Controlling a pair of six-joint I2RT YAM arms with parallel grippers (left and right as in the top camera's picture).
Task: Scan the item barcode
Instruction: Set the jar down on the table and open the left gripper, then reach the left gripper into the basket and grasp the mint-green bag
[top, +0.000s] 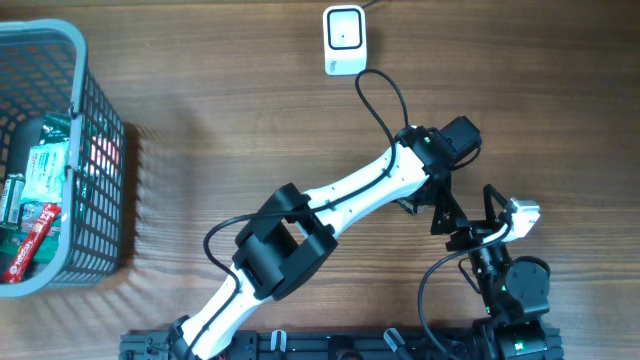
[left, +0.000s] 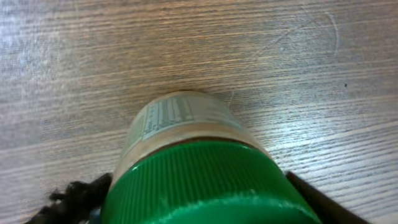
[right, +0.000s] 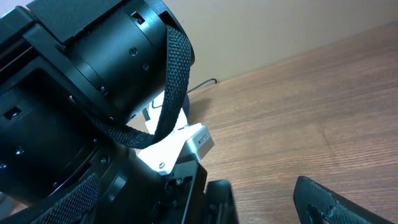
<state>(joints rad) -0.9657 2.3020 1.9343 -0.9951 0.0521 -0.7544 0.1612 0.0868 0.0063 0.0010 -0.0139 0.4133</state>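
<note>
at the far left of the table (top: 200, 60) the grey basket (top: 100, 200) keeps the other packets out of the way. farther right, on the far side, the white scanner (top: 345, 38) lies face up, likely so a barcode can be passed over it. right of centre the left pincer (left: 193, 208) straddles the jar (left: 180, 124) at its green lid (left: 205, 180), a dark finger on each side; whether it pinches the lid or stands just clear i cannot tell. the jar is well apart from the scanner. at the far right the right pincer (right: 270, 202) is spread, with nothing in it, close to the left wrist, probably ready to help.
</note>
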